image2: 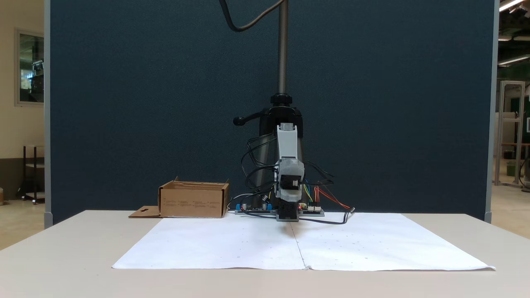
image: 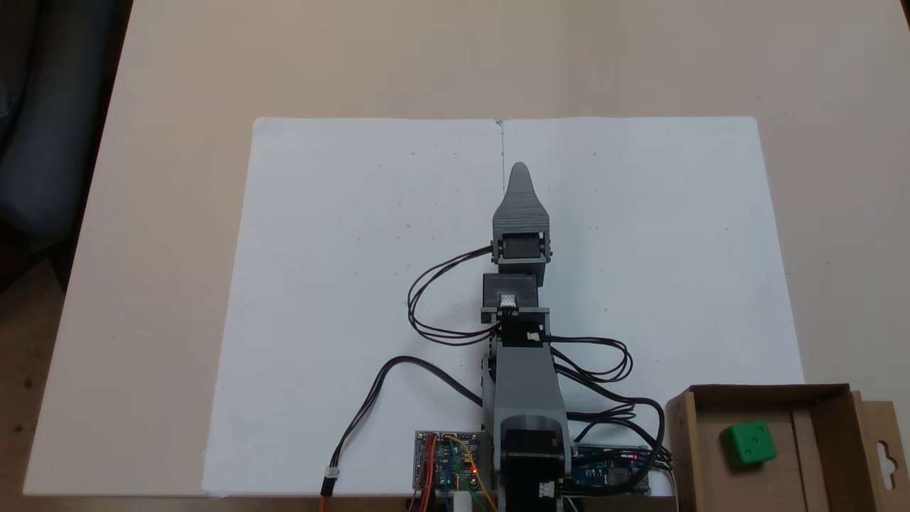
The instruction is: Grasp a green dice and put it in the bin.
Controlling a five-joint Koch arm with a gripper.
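Note:
The green dice lies inside the bin, a shallow brown cardboard box at the lower right of a fixed view, well apart from the arm. In another fixed view the bin stands left of the arm's base and its walls hide the dice. My gripper points straight out over the white paper, low and centred, with nothing seen in it. Its jaws lie one over the other, so a single grey tip shows. From the front the gripper rests close to the paper.
A large white paper sheet covers the middle of the beige table. Circuit boards and looping black cables sit around the arm's base. The bin's flap sticks out sideways. A dark stand pole rises behind the arm.

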